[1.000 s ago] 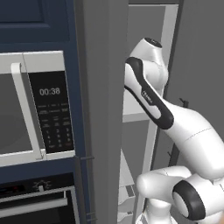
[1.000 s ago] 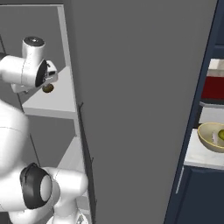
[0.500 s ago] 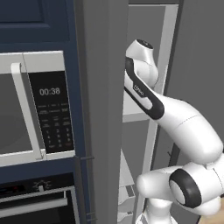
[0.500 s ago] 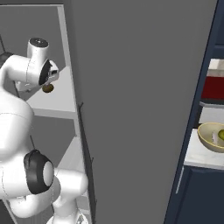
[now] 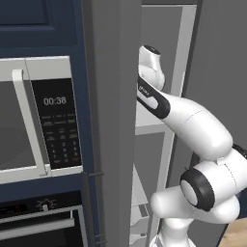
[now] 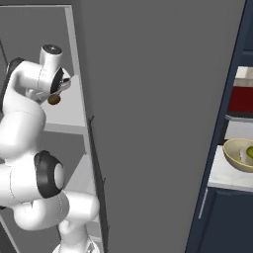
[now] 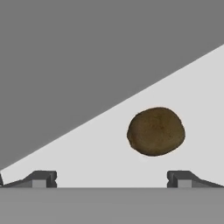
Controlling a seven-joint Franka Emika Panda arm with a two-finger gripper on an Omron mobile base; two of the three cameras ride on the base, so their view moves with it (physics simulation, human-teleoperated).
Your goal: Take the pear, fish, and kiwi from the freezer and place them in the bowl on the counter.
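Note:
The brown kiwi (image 7: pixel 156 131) lies on a white freezer shelf (image 7: pixel 188 96), just ahead of my open gripper (image 7: pixel 112 179) and nearer its right fingertip (image 7: pixel 180 178). Nothing is between the fingers. From the right base, the gripper (image 6: pixel 60 88) hangs just above the kiwi (image 6: pixel 53 99) inside the freezer (image 6: pixel 66 116). My arm (image 5: pixel 164 103) reaches past the grey freezer door (image 5: pixel 111 96). At the far right, the tan bowl (image 6: pixel 233 157) sits on the marble counter (image 6: pixel 222 177), holding the yellow-green pear (image 6: pixel 250 152) and a pale piece that looks like the fish (image 6: pixel 242 156).
A silver microwave (image 5: pixel 34 116) with a clock panel is set in navy cabinets left of the freezer, with an oven (image 5: pixel 43 224) below. The open door (image 6: pixel 163 123) stands as a wide grey wall between freezer and counter. A red item (image 6: pixel 242 99) sits behind the bowl.
My wrist has shifted slightly deeper into the freezer and the elbow has swung, bringing the hand over the kiwi. The kiwi has stayed in place on the shelf.

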